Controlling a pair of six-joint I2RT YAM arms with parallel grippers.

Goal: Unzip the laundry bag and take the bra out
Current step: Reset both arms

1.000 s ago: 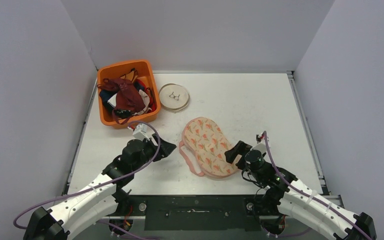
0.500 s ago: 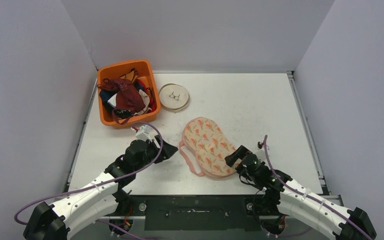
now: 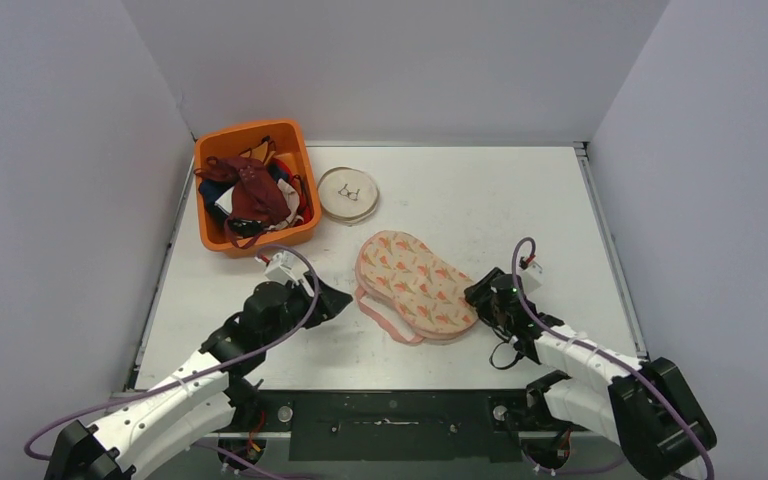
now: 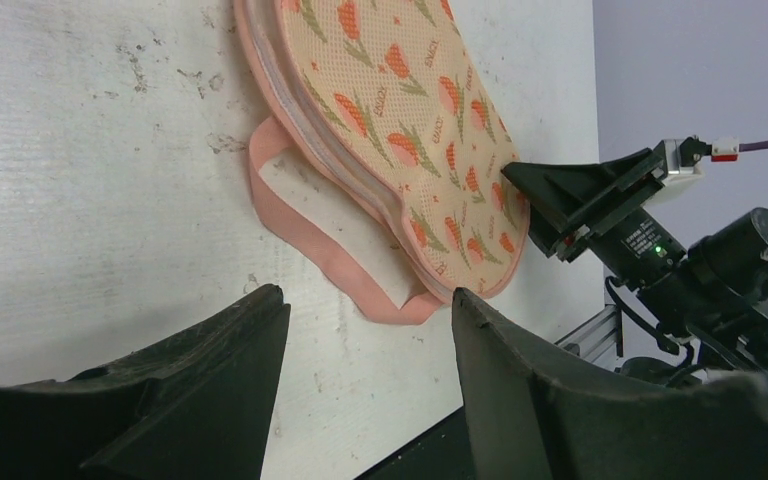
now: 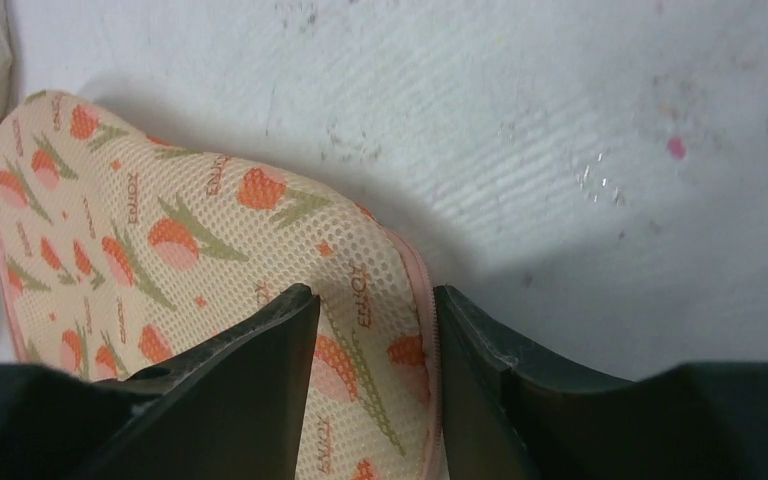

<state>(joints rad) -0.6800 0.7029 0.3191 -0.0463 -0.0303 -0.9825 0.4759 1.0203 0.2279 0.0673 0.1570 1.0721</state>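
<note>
From above, the peach tulip-print mesh laundry bag (image 3: 415, 298) lies shifted left and farther back on the white tabletop (image 3: 480, 190), apparently nudged by the right tool (image 3: 480, 295), which has dropped to the bag's right end

Left wrist: the left tool (image 4: 365, 320) is wide and empty, just short of the bag

Right wrist: the jaws have narrowed astride the zip edge (image 5: 422, 290); I cannot tell whether they pinch it, so unzipping looks barely begun
</note>
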